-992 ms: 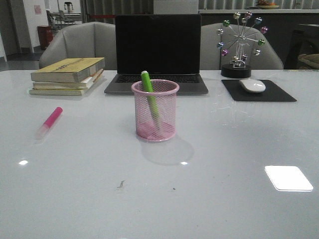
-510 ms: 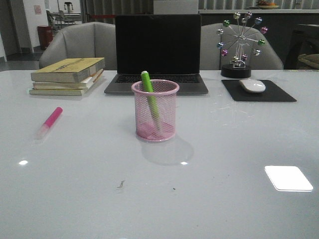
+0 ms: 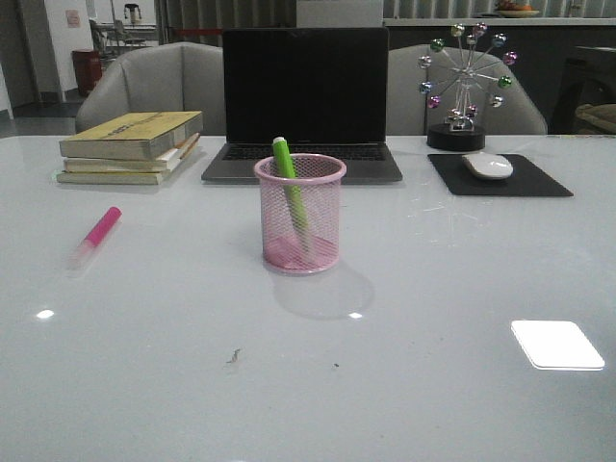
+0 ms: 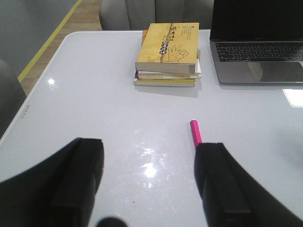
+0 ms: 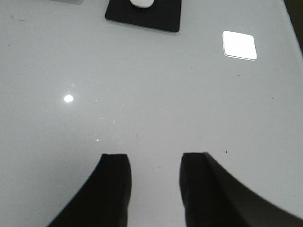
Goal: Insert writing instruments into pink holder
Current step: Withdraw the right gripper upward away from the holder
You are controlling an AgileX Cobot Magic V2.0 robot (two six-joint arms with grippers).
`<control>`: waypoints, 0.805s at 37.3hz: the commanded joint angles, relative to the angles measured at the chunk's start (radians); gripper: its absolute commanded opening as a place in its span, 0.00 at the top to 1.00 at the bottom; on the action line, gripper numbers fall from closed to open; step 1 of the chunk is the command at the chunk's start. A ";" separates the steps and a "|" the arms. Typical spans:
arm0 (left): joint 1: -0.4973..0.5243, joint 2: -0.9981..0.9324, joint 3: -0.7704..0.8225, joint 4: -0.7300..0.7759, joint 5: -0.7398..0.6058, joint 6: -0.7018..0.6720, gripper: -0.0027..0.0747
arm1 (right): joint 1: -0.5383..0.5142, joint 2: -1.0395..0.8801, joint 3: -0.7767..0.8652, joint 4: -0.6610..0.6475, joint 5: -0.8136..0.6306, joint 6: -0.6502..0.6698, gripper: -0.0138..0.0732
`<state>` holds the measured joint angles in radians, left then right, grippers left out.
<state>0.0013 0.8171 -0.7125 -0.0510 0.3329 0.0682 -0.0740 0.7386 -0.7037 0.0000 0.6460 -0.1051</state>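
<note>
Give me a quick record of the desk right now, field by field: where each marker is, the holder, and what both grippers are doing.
green marker: standing tilted inside the pink holder
pink marker: lying on the table, left of the holder
pink holder: upright, in front of the laptop
left gripper: open, empty, above the table near the pink marker
right gripper: open, empty, over bare table
task status: one marker in, one left

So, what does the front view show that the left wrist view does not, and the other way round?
Only the front view shows the pink mesh holder with the green highlighter standing tilted in it, the mouse on its black pad, and the ferris-wheel ornament.

Only the left wrist view shows the left gripper, open above bare table.

Both show the pink highlighter lying on the table, the stacked books and the laptop.
</note>
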 commanded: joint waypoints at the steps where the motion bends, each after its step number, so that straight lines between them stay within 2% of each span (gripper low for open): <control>1: -0.004 -0.003 -0.037 -0.009 -0.082 -0.008 0.35 | -0.004 -0.005 -0.027 -0.006 -0.069 -0.009 0.40; 15: -0.004 -0.003 -0.037 -0.009 -0.085 -0.008 0.35 | -0.004 -0.005 -0.027 -0.006 -0.069 -0.009 0.40; 30: -0.004 0.005 -0.037 -0.009 -0.269 -0.008 0.35 | -0.004 -0.005 -0.027 -0.006 -0.069 -0.009 0.40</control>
<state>0.0013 0.8188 -0.7125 -0.0510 0.1946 0.0682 -0.0740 0.7386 -0.7037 0.0000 0.6460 -0.1051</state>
